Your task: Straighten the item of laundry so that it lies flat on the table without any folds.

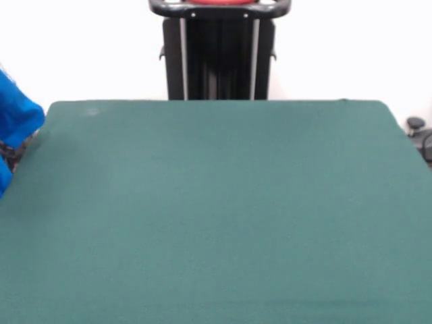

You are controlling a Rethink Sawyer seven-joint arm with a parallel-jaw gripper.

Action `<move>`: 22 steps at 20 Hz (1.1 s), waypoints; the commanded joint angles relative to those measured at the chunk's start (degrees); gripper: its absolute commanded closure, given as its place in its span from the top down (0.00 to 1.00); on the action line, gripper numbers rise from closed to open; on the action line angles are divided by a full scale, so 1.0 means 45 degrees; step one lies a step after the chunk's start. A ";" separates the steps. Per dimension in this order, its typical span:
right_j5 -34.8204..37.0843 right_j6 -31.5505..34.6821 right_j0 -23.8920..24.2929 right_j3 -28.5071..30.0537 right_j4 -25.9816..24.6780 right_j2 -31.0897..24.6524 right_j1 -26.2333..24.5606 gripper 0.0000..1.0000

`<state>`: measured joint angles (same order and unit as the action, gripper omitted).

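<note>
Bunching bright blue at the table's (216, 216) left edge, the laundry (15, 118) shows; gripper unseen.

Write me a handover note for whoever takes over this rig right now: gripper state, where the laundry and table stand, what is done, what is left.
Gripper: not in view; only the pedestal shows.
Table: the green top shows nothing lying on it.
Laundry: a bright blue piece of cloth shows at the left edge, off the table's side and bunched; probably the item, but no print or shape can be made out, nor what holds it.
Done: nothing of the straightening is visible.
Left: the whole job. The item must get onto the table, then be spread flat with no folds.
</note>
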<state>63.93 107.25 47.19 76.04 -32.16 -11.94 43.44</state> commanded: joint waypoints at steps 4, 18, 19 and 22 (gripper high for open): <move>0.0354 -0.1914 -0.1106 0.1363 0.1316 -0.1715 -0.0534 0.00; -0.0281 -0.0681 -0.2246 0.1362 0.2411 -0.1538 -0.1213 0.00; -0.0464 -0.0461 -0.2379 0.1361 0.2421 -0.1467 -0.1238 0.00; -0.0920 0.0074 -0.2647 0.1431 0.2702 -0.1383 -0.1427 0.00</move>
<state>63.90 107.25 39.91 76.08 -23.26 -12.27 39.42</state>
